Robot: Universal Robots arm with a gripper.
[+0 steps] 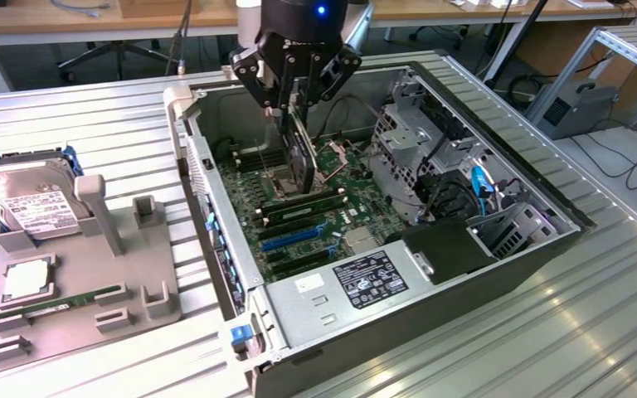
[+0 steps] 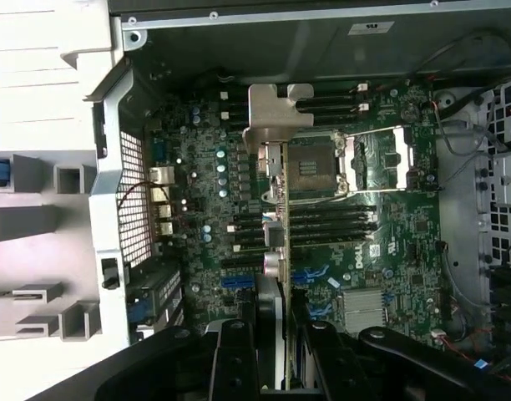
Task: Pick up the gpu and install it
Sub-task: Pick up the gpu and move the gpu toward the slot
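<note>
**Gpu (image 1: pixel 303 157) gripped edge-on over the open case**

One claw (image 1: pixel 293 101) has its fingers closed on the one gpu. The card hangs directly beneath it, inside the walls of the single computer case (image 1: pixel 440 323). Its long axis appears to run level above the motherboard (image 2: pixel 397 234), with the silver bracket (image 2: pixel 276 113) at the far end. Well off to the claw's side, outside the case, one hard drive (image 1: pixel 26 199) and one memory stick (image 1: pixel 59 305) rest on a grey tray (image 1: pixel 75 342).
</note>
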